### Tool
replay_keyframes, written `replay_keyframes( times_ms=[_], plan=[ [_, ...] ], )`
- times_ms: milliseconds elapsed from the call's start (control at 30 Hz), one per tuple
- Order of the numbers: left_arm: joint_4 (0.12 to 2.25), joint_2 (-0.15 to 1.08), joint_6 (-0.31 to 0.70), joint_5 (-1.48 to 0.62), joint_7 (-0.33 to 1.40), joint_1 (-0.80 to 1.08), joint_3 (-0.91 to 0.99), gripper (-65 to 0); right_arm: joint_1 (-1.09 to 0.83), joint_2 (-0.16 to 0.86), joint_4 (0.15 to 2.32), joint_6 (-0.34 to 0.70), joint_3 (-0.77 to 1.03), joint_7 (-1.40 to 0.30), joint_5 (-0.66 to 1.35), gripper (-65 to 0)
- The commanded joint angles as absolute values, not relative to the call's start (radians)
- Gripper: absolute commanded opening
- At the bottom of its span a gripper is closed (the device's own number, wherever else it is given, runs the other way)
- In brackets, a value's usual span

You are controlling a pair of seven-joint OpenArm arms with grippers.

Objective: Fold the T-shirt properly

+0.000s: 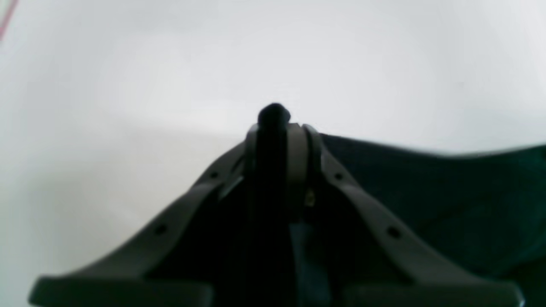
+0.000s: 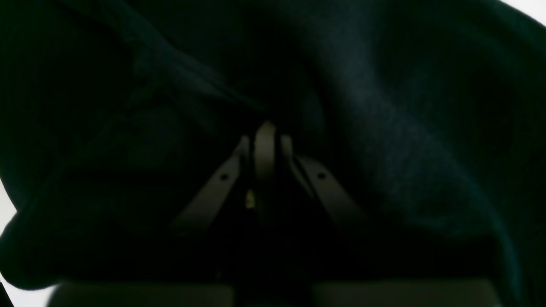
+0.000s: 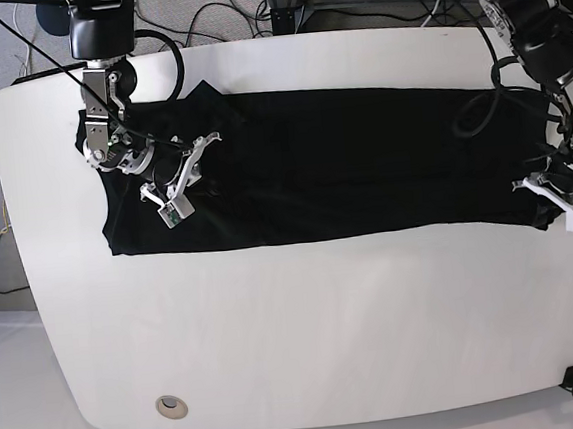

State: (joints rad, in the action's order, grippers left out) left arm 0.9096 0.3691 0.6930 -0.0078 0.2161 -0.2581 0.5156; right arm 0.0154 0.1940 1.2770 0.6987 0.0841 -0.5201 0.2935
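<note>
Shirt (image 3: 362,158) lies spread wide across the table (image 3: 306,323), its long near edge roughly straight. At that edge's left-arm end, the left pincer (image 1: 279,136) is clamped on a corner, with a nub of cloth poking past the tips. If that nub is all it has, the corner could slip out once lifted; a grip through several layers could drag the lower ones and skew the fold. Farther in, the right pincer (image 2: 266,138) is together on the shirt, creases running to its tips; how much it has pinched I cannot tell. Arms moving unevenly could bunch or twist the middle. Farthest off, cables (image 3: 249,15) run behind the table. No container shows.
</note>
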Motion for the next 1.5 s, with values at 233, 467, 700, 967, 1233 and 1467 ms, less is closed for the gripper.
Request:
replay_keyframes(
  times_ms=[233,467,700,967,1233,1467],
  plan=[
    [1.237,0.387,0.698,-0.166,0.315,-0.071,0.519,-58.7,-0.005,0.194,1.253,0.673,0.074,-0.667,0.17,-65.0],
    [1.417,0.387,0.698,-0.199,0.366,0.111,0.521,-58.7,-0.005,0.193,1.253,0.673,0.074,-0.667,0.17,-65.0],
    [1.408,0.387,0.698,-0.191,0.412,0.171,0.568,-58.6,-0.005,0.193,1.253,0.673,0.074,-0.667,0.17,-65.0],
    [1.268,0.46,0.698,-0.191,0.443,0.163,0.61,-58.5,-0.005,0.193,1.254,0.673,0.074,-0.667,0.17,-65.0],
    [1.31,0.492,0.698,-0.199,0.443,0.16,0.61,-56.7,-0.005,0.193,1.254,0.673,0.074,-0.667,0.17,-65.0],
    [1.343,0.496,0.698,-0.199,0.49,0.16,0.608,-6.3,-0.005,0.193,1.254,0.673,0.074,-0.667,0.17,-65.0]
  ],
)
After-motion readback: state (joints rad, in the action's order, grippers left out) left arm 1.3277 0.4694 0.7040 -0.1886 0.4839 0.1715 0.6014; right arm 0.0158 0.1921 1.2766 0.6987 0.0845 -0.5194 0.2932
